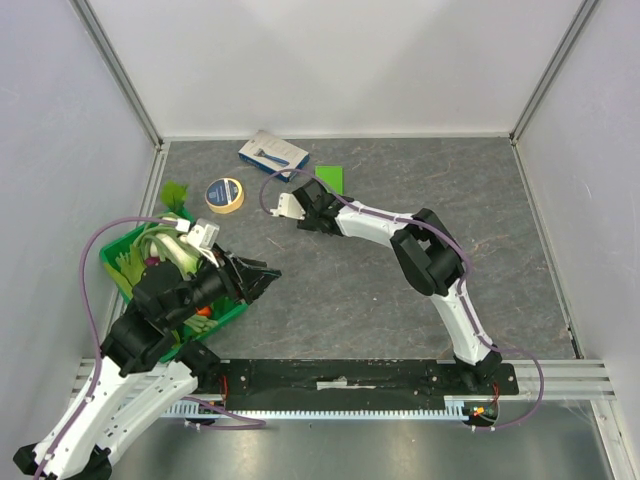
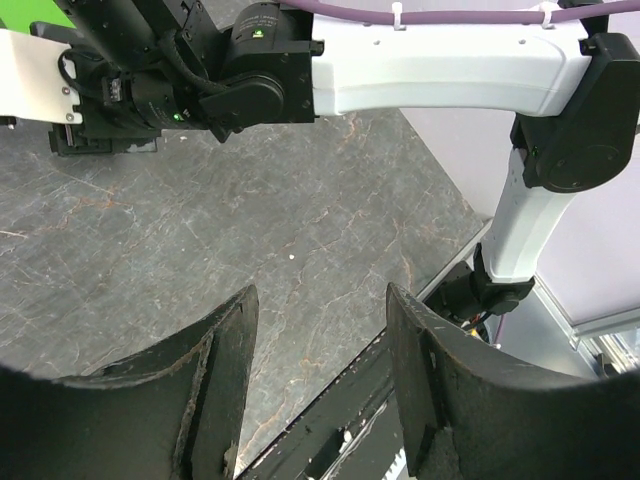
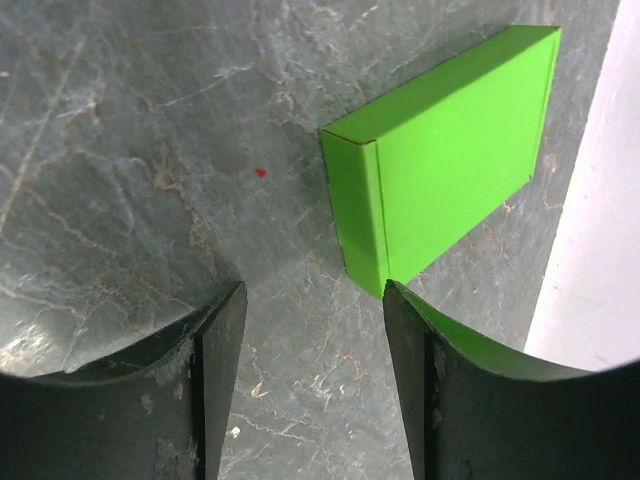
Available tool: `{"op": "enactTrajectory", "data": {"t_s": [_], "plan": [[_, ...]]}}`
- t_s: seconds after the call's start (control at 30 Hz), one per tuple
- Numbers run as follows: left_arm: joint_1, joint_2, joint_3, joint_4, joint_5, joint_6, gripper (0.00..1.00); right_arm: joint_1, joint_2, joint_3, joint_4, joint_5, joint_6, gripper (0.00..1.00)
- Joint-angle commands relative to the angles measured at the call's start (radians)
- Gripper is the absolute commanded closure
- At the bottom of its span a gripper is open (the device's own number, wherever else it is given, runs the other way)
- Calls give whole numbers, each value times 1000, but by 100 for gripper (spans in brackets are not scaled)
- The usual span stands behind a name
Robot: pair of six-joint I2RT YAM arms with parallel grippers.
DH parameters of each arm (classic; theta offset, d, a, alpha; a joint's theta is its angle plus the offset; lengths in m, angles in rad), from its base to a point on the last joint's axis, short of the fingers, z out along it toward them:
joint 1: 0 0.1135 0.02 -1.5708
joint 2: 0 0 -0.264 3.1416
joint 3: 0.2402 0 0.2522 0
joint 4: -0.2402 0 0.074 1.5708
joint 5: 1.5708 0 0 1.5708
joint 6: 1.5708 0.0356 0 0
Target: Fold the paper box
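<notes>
One paper box (image 3: 450, 150): flat on table (image 3: 150, 120), before your right gripper (image 3: 312, 300), jaws apart, empty. Your left gripper (image 2: 320, 300): likewise parted, empty.

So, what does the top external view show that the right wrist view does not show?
Only the top external view shows the dark green plastic crate of vegetables, the yellow tape roll, the blue-and-white flat carton and both arms. Only the right wrist view shows a tiny red speck and the crease lines of the lime-green paper box. Both show that box lying flat on the grey marbled table.
</notes>
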Motion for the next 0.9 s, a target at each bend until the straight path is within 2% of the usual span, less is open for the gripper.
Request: {"op": "enactTrajectory", "data": {"t_s": [0.0, 0.43, 0.87], "plan": [[0, 19, 48, 10, -11, 40, 40, -18, 40, 45, 44, 6, -37, 36], [0, 59, 56, 13, -21, 60, 40, -83, 204, 231, 87, 14, -92, 51], [0, 105, 54, 24, -24, 69, 40, -126, 374, 476, 78, 19, -181, 52]]}}
